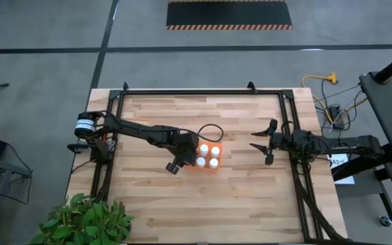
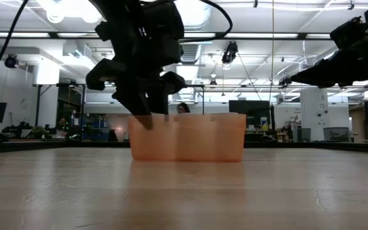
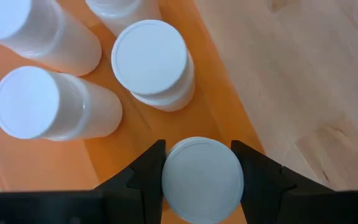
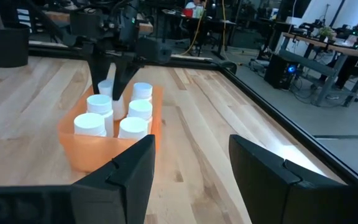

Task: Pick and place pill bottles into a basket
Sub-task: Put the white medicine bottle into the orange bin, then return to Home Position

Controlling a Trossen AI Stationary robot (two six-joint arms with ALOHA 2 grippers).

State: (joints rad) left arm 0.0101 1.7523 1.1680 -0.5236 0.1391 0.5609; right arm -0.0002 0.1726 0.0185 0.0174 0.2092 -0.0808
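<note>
The orange basket [image 1: 218,167] stands on the middle of the wooden table; it also shows in the low view [image 2: 197,137] and the right wrist view [image 4: 86,152]. Several white pill bottles [image 1: 214,151] stand upright in it [image 3: 149,59] [image 4: 132,127]. My left gripper [image 1: 186,154] is over the basket's left end, shut on one more pill bottle [image 3: 202,179] inside the basket. My right gripper [image 1: 264,144] waits open and empty above the table to the right of the basket, its fingers [image 4: 129,168] wide apart. My left gripper pinches the bottle's round cap [image 3: 202,179] between its two fingers [image 3: 146,177], one on each side of the cap. The fingers come from above, pointing down into the basket's left end [image 2: 147,121]. The bottle is upright; whether its base rests on the basket floor I cannot tell.
A black metal frame [image 1: 203,93] runs along the table's far, left and right sides. A potted plant [image 1: 80,221] overhangs the near left corner. Bare wood lies in front of and behind the basket [image 1: 203,204].
</note>
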